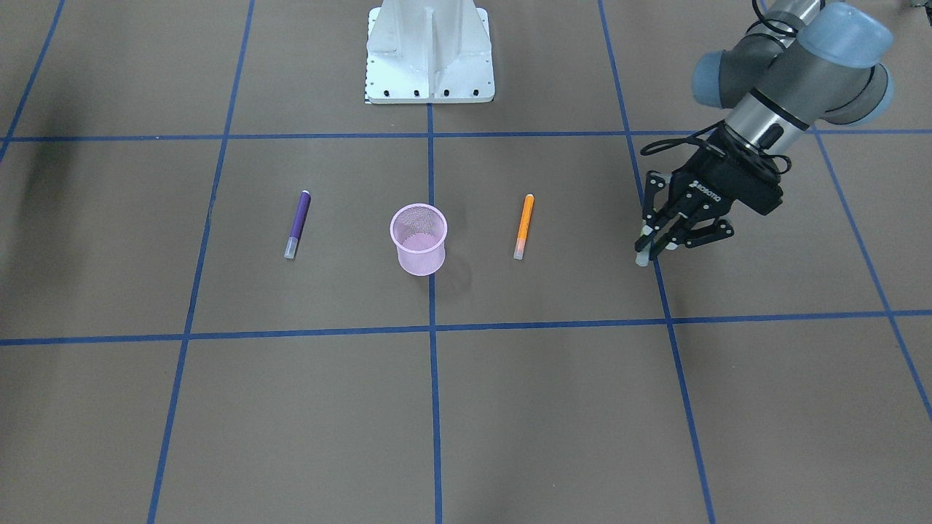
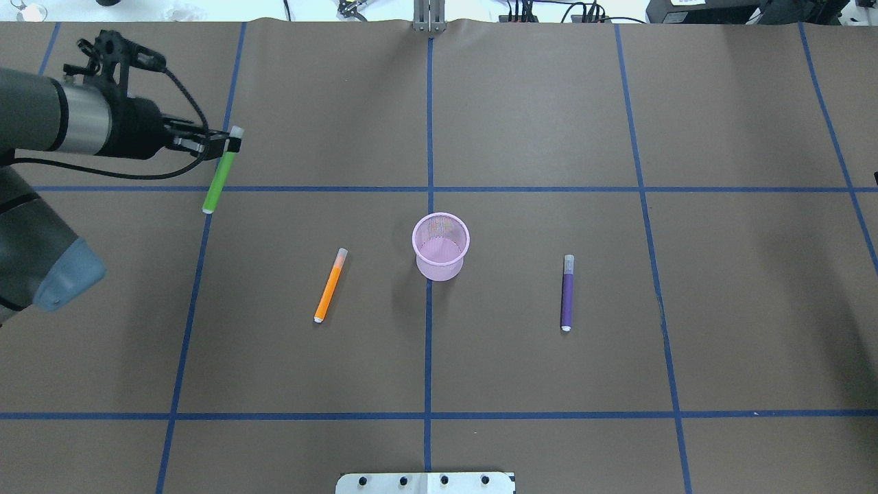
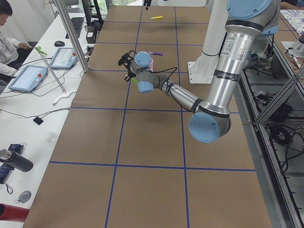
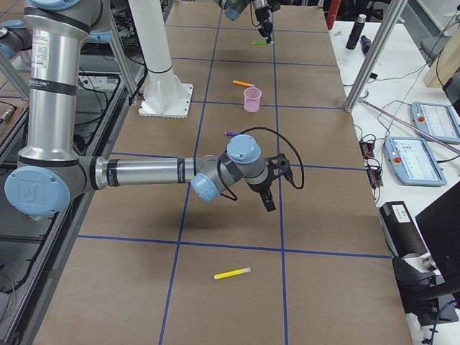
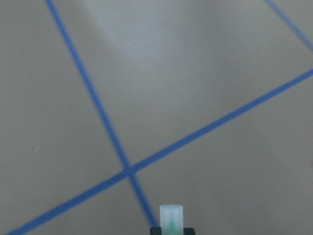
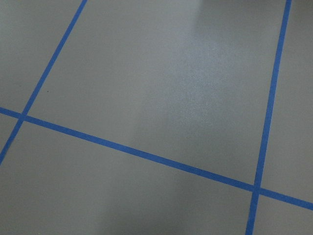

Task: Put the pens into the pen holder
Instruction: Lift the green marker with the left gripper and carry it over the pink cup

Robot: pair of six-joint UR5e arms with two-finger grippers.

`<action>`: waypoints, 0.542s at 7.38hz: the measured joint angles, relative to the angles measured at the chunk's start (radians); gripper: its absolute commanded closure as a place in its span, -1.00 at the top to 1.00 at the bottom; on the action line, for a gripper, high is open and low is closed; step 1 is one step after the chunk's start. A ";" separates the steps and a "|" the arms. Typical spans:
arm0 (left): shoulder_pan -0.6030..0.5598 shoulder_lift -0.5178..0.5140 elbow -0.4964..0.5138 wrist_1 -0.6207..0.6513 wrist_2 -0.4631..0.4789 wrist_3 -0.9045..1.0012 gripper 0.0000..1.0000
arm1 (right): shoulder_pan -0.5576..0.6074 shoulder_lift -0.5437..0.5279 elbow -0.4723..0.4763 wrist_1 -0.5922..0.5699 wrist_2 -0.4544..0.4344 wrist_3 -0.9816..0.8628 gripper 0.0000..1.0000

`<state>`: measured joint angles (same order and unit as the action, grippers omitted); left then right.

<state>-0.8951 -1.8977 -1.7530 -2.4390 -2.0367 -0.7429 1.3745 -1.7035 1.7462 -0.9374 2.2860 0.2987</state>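
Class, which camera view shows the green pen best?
Overhead exterior: the green pen shows nearly full length in the left gripper. Front-facing shows only its tip; left wrist, its cap end; the side views, a speck.

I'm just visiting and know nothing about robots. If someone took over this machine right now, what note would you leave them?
Left gripper: shut on the green pen, near its pale cap, on the robot's left of the holder.
Right gripper: over the table on the robot's right; I cannot tell whether it is open or shut.
Pen holder: upright mid-table, no pen seen inside.
Orange pen and purple pen lie flat on either side of it; the yellow pen lies far out on the robot's right.
Done: one pen grasped. Left: drop it in, then collect the other three.
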 measured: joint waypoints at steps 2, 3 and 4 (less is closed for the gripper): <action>0.127 -0.104 0.026 -0.164 0.181 -0.017 -1.00 | -0.001 0.000 0.000 0.004 0.000 -0.001 0.98; 0.219 -0.162 0.056 -0.221 0.308 -0.017 -1.00 | -0.001 0.001 0.000 0.005 0.000 -0.001 0.98; 0.293 -0.224 0.114 -0.285 0.422 -0.015 -1.00 | -0.001 0.001 -0.001 0.006 0.000 -0.001 0.98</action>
<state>-0.6024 -2.1216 -1.6388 -2.7240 -1.6142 -0.7581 1.3730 -1.7028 1.7456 -0.9318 2.2856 0.2972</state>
